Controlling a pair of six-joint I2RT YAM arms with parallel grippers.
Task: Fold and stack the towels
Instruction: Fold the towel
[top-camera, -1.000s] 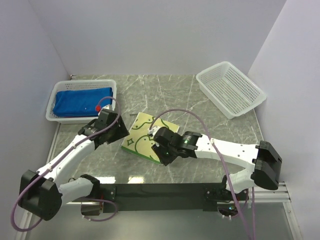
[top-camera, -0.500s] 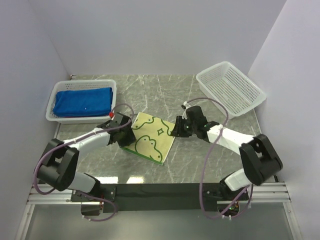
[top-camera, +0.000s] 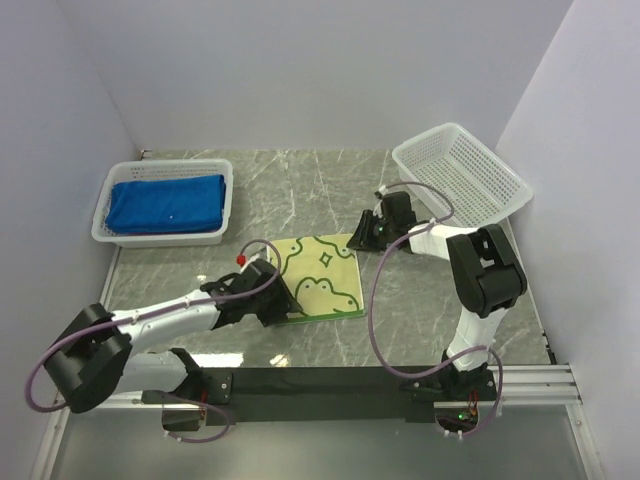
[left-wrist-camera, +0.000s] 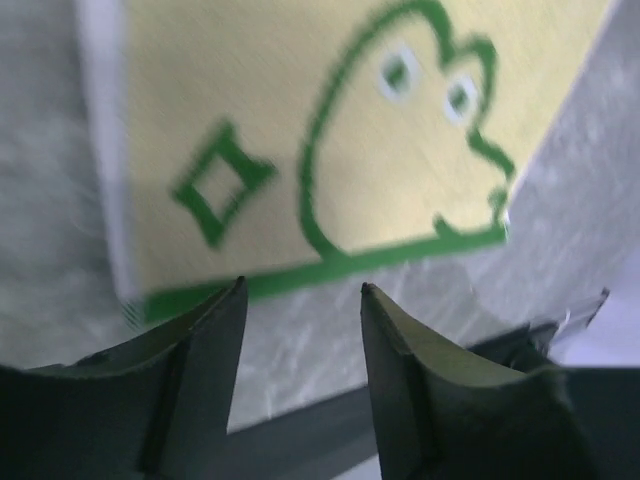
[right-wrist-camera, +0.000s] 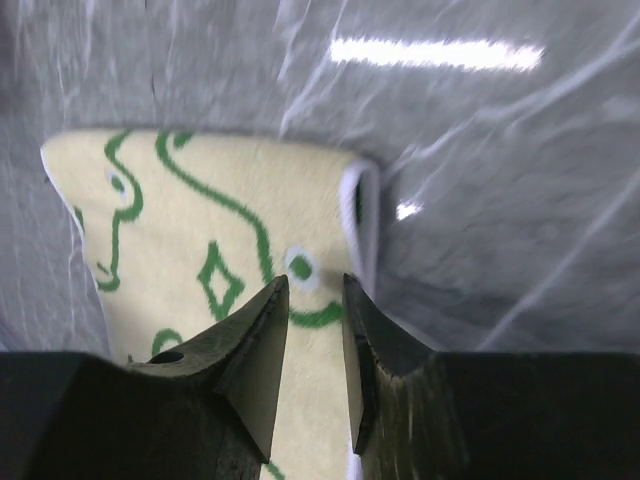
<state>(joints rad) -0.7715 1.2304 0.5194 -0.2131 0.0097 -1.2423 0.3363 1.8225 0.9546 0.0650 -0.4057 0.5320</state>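
The pale yellow towel with green motifs (top-camera: 322, 275) lies folded flat at the table's middle. It also shows in the left wrist view (left-wrist-camera: 300, 140) and the right wrist view (right-wrist-camera: 200, 240). My left gripper (top-camera: 284, 302) is open and empty, its tips (left-wrist-camera: 300, 290) at the towel's near-left green edge. My right gripper (top-camera: 360, 238) hovers over the towel's far-right corner (right-wrist-camera: 314, 280), jaws a little apart with nothing between them. Royal blue towels (top-camera: 165, 204) lie folded in the left basket. No salmon-pink towel is in view.
A white lattice basket (top-camera: 110, 232) at the far left holds the blue towels. An empty white lattice basket (top-camera: 460, 175) stands tilted at the far right. The black rail (top-camera: 330, 382) runs along the near edge.
The yellow towel has turned and shifted a little right. My left gripper moved from its left side to its near-left corner. My right gripper drew back to the far-right corner.
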